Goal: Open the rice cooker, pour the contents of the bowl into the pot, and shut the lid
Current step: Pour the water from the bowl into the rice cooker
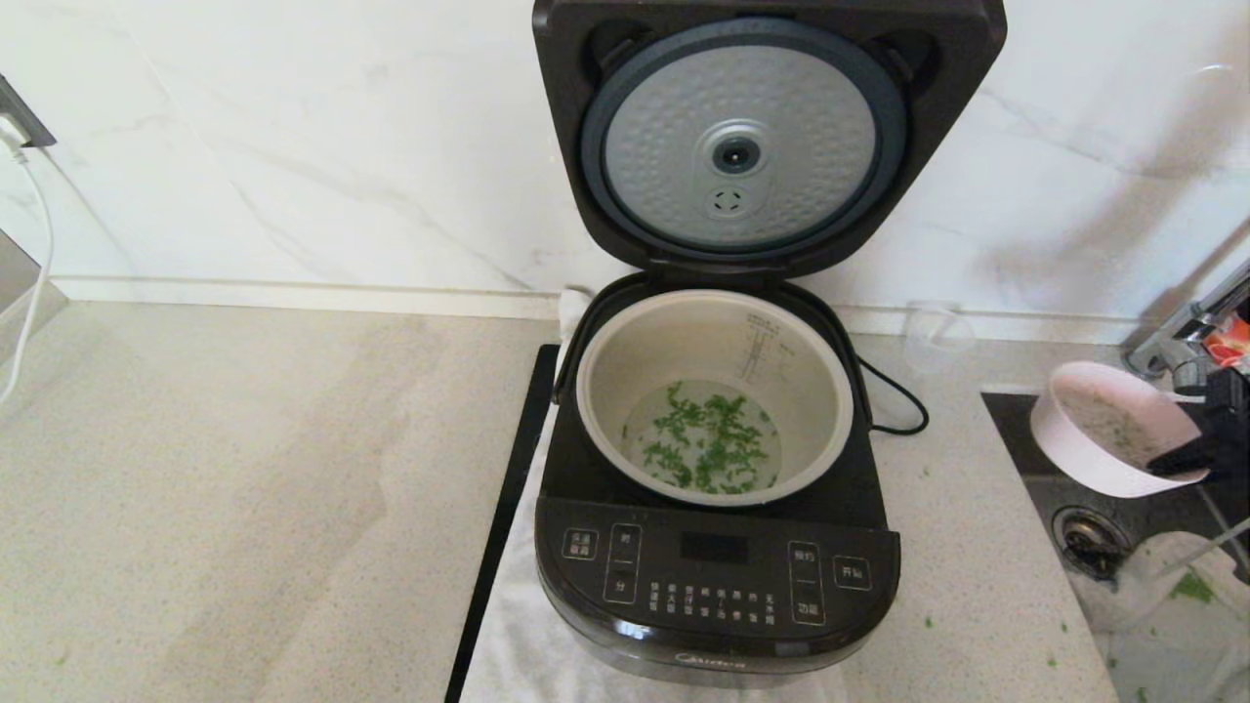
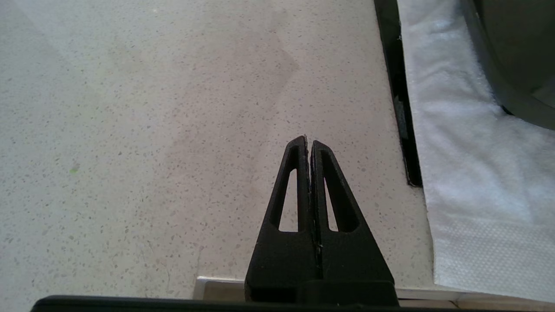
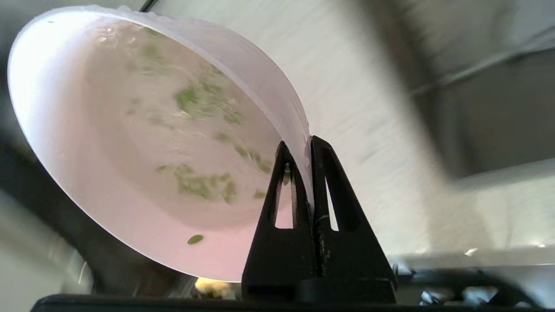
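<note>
Over the sink (image 1: pixel 1123 508), the right tool (image 3: pixel 308 143) pinches the bowl (image 3: pixel 143 143) rim, fully closed.

a domestic kitchen. a speckled stone countertop (image 1: pixel 244 488) meets a white marble-veined backsplash (image 1: pixel 293 146); a midea rice cooker (image 1: pixel 718 576) stands on it on a white cloth (image 2: pixel 472 182), cord trailing behind. at right, a recessed sink (image 1: pixel 1104 547) with drain strainer (image 1: pixel 1084 537) and what appears to be a chrome tap (image 1: pixel 1187 327), partly cut off. green scraps dot the counter.
</note>
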{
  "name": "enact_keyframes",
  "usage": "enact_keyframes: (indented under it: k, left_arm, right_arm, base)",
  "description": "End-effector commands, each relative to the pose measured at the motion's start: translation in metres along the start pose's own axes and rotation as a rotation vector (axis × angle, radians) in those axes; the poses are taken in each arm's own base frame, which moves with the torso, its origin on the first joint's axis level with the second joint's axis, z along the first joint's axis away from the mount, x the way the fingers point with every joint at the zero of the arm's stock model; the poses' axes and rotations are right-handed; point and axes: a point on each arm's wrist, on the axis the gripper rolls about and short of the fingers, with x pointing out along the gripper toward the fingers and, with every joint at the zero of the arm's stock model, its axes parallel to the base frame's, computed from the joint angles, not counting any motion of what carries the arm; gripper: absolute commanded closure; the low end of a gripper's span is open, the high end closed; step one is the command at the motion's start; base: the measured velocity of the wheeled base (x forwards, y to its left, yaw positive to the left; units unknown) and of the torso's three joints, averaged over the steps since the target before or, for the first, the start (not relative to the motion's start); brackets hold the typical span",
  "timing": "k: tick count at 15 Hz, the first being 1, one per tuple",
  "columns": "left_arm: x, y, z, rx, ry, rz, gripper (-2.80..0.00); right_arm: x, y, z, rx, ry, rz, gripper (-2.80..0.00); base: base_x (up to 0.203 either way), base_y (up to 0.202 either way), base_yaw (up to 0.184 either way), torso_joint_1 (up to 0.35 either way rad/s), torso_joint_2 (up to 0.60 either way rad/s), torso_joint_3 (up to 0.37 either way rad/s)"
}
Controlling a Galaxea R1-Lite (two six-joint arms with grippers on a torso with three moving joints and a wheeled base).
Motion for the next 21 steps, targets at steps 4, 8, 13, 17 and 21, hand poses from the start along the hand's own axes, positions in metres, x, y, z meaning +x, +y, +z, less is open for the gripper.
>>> enact_keyframes:
  k: [4,8,13,17,21]
  left_arm:
    - [0.000,0.000,0.000,0.000,-0.001,0.000,0.00]
    - [0.000,0.000,0.000,0.000,-0.001,0.000,0.00]
    - [0.000,0.000,0.000,0.000,-0.001,0.000,0.00]
    - [0.000,0.000,0.000,0.000,-0.001,0.000,0.00]
    - [0.000,0.000,0.000,0.000,0.000,0.000,0.00]
  right_arm:
    - [-0.032,0.094,-0.062,-0.247,0.015,0.080,0.00]
    - [-0.048,0.143,-0.097,-0.360,0.021,0.147,0.00]
    - [-0.037,0.186,-0.133,-0.469,0.014,0.188,0.00]
    - [-0.010,0.216,-0.152,-0.524,-0.053,0.211,0.00]
    - [0.000,0.228,-0.163,-0.539,-0.044,0.250,0.00]
  base:
    - [0.000,0.000,0.000,0.000,0.00,0.000]
    - [0.000,0.000,0.000,0.000,0.00,0.000]
    - [0.000,0.000,0.000,0.000,0.00,0.000]
    - [0.000,0.000,0.000,0.000,0.00,0.000]
    - [0.000,0.000,0.000,0.000,0.00,0.000]
